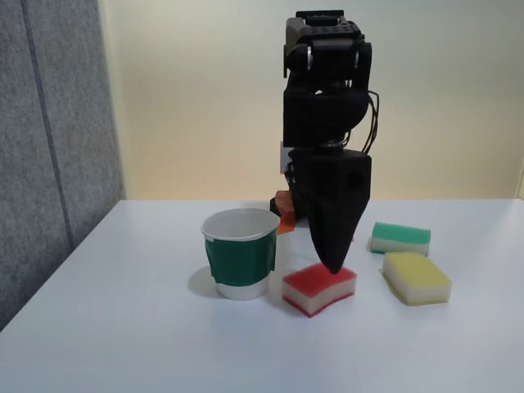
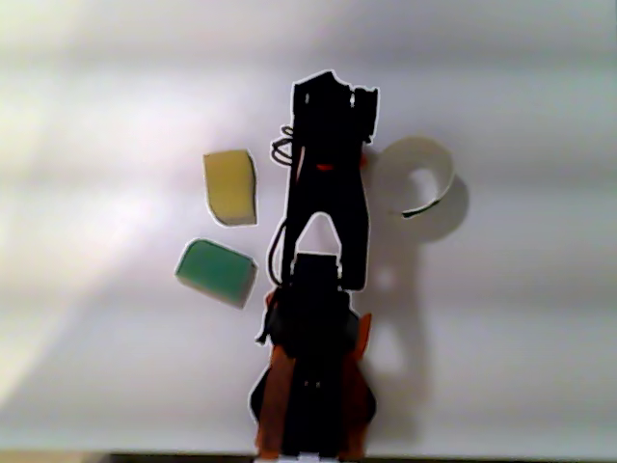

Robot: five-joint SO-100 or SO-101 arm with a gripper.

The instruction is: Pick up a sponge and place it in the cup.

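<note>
Your fixed view is evenly lit and sharp, with soft shadows on the bench (image 1: 123, 327). Your other view is overexposed and blurry, the arm a black silhouette.

The white table (image 1: 123, 327) carries the cup (image 1: 240, 262), red sponge (image 1: 315, 291), green sponge (image 1: 399, 237) and yellow sponge (image 1: 416, 278).

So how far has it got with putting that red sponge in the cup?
Early on. The arm has reached the red sponge: its gripper points down with the tip at the sponge's top, though a grip isn't clear. The sponge lies on the table beside the cup, which looks empty. Lifting and dropping it in remain.
</note>
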